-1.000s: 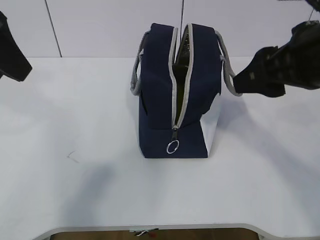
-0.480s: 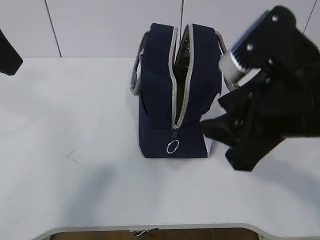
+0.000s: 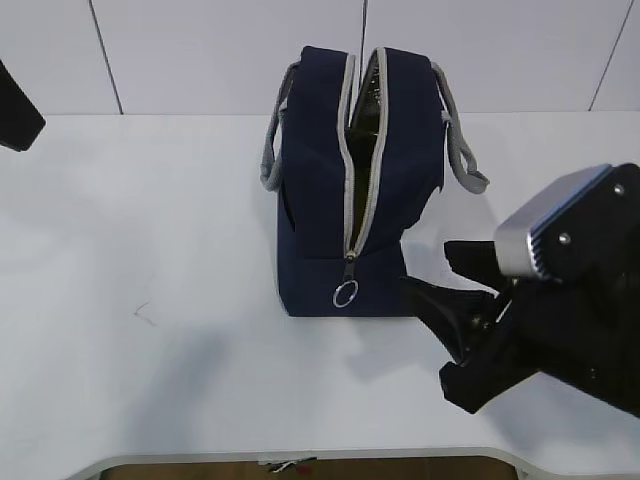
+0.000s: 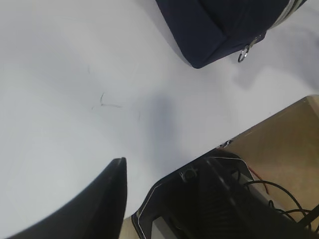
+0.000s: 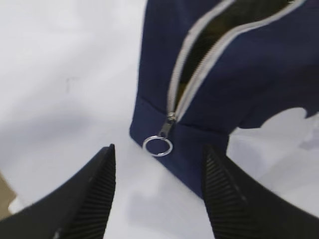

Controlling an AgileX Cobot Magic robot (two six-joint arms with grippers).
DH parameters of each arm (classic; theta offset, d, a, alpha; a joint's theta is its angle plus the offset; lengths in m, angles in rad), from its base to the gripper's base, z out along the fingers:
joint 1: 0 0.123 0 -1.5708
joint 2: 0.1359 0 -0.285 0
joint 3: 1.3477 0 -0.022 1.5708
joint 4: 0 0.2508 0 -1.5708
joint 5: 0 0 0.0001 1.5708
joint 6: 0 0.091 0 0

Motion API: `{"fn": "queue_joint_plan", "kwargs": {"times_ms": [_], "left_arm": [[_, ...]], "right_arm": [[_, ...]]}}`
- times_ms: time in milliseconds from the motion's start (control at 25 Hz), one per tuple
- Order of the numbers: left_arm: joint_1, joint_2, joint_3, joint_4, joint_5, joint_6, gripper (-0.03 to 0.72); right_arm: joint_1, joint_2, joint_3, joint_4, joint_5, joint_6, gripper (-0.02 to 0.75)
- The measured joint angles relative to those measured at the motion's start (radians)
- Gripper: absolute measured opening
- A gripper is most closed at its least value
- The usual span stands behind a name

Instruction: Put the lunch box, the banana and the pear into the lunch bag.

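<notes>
The navy lunch bag (image 3: 320,190) stands upright at mid-table. Its grey zipper is open along the top and front, and the ring pull (image 3: 346,294) hangs low on the near end. Its inside is dark with a shiny lining. The lunch box, banana and pear are out of view. My right gripper (image 3: 428,268) is open and empty, low at the bag's front right, with its jaws towards the zipper end. In the right wrist view the bag (image 5: 239,84) and ring pull (image 5: 157,146) lie just beyond its open jaws (image 5: 159,149). My left gripper (image 4: 167,162) is open and empty, far left of the bag (image 4: 214,30).
The white table (image 3: 150,230) has a small scratch mark (image 3: 145,313) at front left. Its front edge (image 3: 300,455) is close below the right gripper. A white wall stands behind. The left wrist view shows a black frame and cables (image 4: 224,209) below the table edge.
My right arm has swung from the bag's right handle down and forward to the front right, jaws now open towards the ring pull. The left arm drew slightly left. The bag has not moved.
</notes>
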Motion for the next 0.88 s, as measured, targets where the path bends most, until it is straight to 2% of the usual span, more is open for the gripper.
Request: {"fn": "queue_joint_plan", "kwargs": {"times_ms": [120, 240, 400, 520, 640, 880], "left_arm": [[0.000, 0.000, 0.000, 0.002, 0.000, 0.000, 0.360], [0.000, 0.000, 0.000, 0.002, 0.000, 0.000, 0.360], [0.000, 0.000, 0.000, 0.002, 0.001, 0.000, 0.360], [0.000, 0.000, 0.000, 0.002, 0.001, 0.000, 0.360], [0.000, 0.000, 0.000, 0.000, 0.001, 0.000, 0.360], [0.000, 0.000, 0.000, -0.012, 0.001, 0.000, 0.360]], "right_arm": [[0.000, 0.064, 0.067, -0.012, -0.210, 0.081, 0.446], [0.000, 0.144, 0.109, -0.095, -0.391, 0.141, 0.446], [0.000, 0.283, 0.125, -0.226, -0.580, 0.169, 0.446], [0.000, 0.391, 0.125, -0.249, -0.691, 0.206, 0.446], [0.000, 0.489, 0.125, -0.253, -0.774, 0.224, 0.446], [0.000, 0.601, 0.123, -0.253, -0.795, 0.237, 0.446]]}}
